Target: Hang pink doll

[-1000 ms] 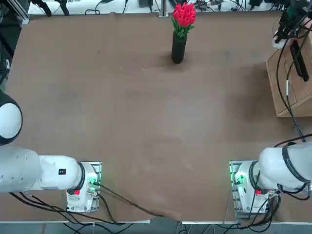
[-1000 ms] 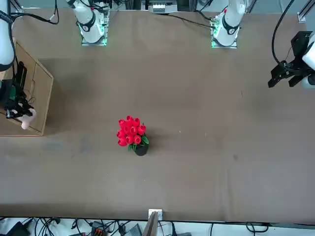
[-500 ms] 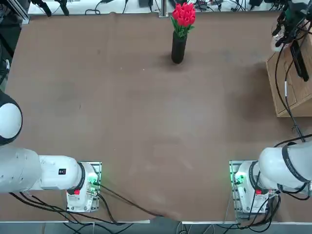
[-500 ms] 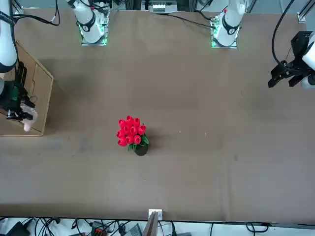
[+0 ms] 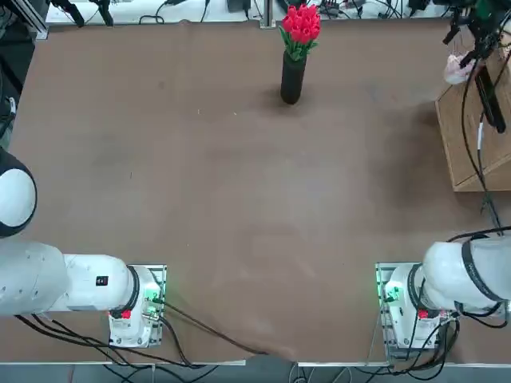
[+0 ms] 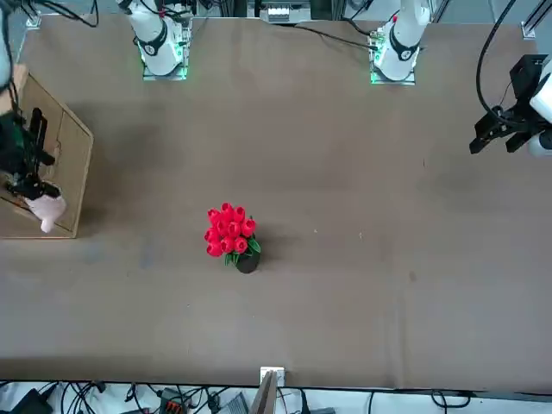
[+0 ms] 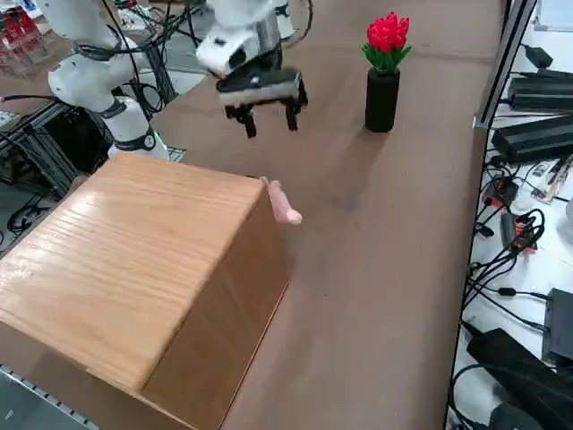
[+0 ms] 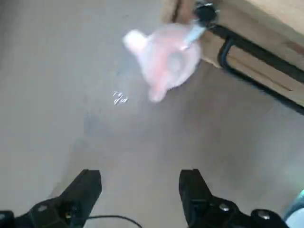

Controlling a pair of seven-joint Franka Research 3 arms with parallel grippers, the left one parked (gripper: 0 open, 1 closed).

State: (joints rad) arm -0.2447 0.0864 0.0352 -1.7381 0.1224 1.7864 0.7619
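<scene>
Doll released: pink doll [image 8: 166, 57] now dangles from black hook [image 8: 205, 12] on wooden box [image 7: 134, 269] front, whereas half second ago I held it there. My right gripper [image 8: 140, 190] has backed off, jaws open, empty. Hang looks done. Count: one doll, one box, one black vase [image 5: 293, 77], one red flower bunch [image 5: 300, 24].

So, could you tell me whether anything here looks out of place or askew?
Nothing stands out. The pink doll hangs off the corner of the wooden box, clear of the tabletop. The right claw is open and empty above the table, apart from the doll. The vase of red flowers stands upright.
</scene>
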